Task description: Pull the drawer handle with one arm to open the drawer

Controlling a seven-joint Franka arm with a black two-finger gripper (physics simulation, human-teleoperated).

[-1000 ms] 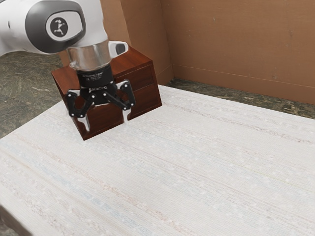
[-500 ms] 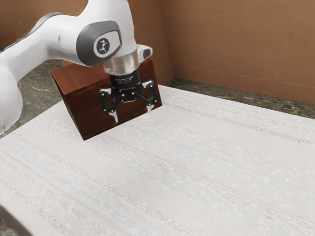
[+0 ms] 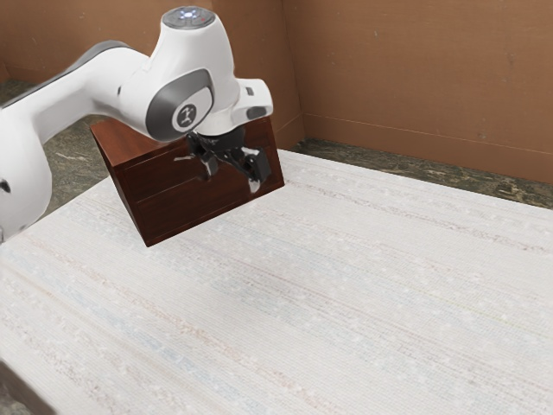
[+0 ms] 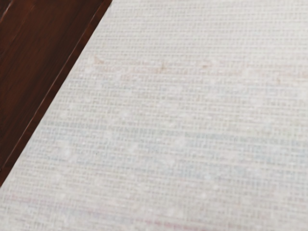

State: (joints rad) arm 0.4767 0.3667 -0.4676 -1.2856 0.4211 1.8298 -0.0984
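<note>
The white arm point(image 3: 60, 104), smooth, rounded and glossy with grey joint caps, comes in from the exterior view's left and is cut off by that edge. Beneath it lies a strip of dark, mottled floor point(image 3: 52, 169). Next comes the drawer cabinet point(image 3: 160, 194), a box of polished dark reddish-brown wood with sharp corners. It stands at the far corner of the table toward the exterior view's left, its front turned slantwise toward the camera. A thin dark seam runs across that front and divides it into an upper and a lower band, and both lie flush, with nothing pulled out. The arm's last joint covers the cabinet's top and its far end. The black gripper point(image 3: 232, 171), built of jointed links with pale tips, hangs tilted right against the front near its end toward the exterior view's right. Its fingers stand apart, and the drawer's thin pale handle shows on the upper band just left of the links. The table point(image 3: 363, 285) wears a whitish, coarsely woven cloth with faint pale streaks. Behind it stands a matte brown wall point(image 3: 415, 69), like board. In the wrist view a slanted wedge of the dark wood point(image 4: 33, 53) meets the cloth's weave point(image 4: 183, 134) close beside the hand.
</note>
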